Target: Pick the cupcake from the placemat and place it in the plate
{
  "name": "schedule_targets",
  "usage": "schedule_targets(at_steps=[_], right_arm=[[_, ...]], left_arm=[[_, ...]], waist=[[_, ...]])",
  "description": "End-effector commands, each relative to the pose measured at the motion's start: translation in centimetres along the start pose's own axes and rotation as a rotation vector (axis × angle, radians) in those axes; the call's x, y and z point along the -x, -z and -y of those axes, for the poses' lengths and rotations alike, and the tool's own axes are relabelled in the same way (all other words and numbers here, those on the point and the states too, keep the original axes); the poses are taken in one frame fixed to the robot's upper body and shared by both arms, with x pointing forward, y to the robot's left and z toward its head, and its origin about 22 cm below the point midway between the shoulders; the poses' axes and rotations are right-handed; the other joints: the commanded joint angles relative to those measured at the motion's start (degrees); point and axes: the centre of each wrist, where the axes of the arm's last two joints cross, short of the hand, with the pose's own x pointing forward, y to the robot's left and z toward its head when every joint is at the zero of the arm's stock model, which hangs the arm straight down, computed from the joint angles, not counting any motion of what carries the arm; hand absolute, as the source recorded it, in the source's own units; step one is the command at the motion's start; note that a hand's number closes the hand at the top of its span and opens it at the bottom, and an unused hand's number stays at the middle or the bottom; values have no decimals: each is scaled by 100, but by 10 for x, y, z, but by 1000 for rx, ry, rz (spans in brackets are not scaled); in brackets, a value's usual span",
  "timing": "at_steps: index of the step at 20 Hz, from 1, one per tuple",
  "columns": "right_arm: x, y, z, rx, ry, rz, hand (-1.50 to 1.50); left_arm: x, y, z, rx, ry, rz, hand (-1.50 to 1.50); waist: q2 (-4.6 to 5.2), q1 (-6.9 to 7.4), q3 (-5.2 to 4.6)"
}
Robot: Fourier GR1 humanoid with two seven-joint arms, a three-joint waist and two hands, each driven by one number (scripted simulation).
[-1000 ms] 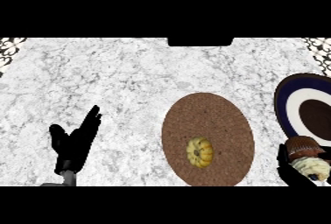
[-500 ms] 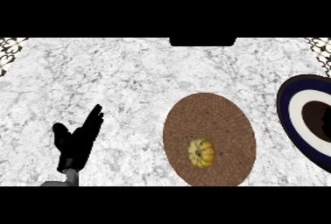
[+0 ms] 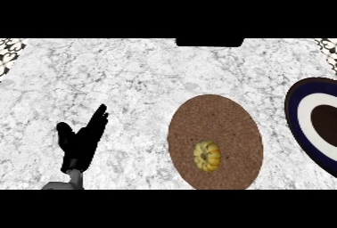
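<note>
Head view: lower left, the left hand (image 3: 79,142) rests released, fingers up; the squash (image 3: 207,156) sits well to its right on the brown placemat (image 3: 215,116), the plate (image 3: 304,116) at the right edge; no right hand shows.

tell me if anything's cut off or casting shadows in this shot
Head view: the dark blue and white round plate is cropped by the right edge; the yellow squash on the brown woven oval placemat casts no visible shadow; lighting looks flat; the black left hand shows whole.
</note>
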Motion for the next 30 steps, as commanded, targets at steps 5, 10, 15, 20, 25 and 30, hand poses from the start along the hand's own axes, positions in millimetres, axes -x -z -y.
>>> schedule_targets(at_steps=[5,10,15,20,25,30], right_arm=[[39,29,-14,-289,-67,-110,-150],[47,30,-30,-270,128,-30,-150],[53,39,-19,-116,370,11,-150],[84,43,28,-92,458,-42,-150],[111,33,73,-241,539,-55,-150],[142,1,105,-322,559,-56,-150]], left_arm=[[-6,5,20,26,-6,-48,0],[19,-7,6,19,-2,-59,0],[20,-2,9,-7,21,-52,0],[14,-7,3,-18,-9,-65,0],[29,-2,-3,-21,2,-71,0],[2,5,-13,-32,-10,-62,0]], waist=[[47,96,-13],[36,50,-16],[42,-21,-11],[12,-68,-22],[11,-153,-27],[1,-139,-26]])
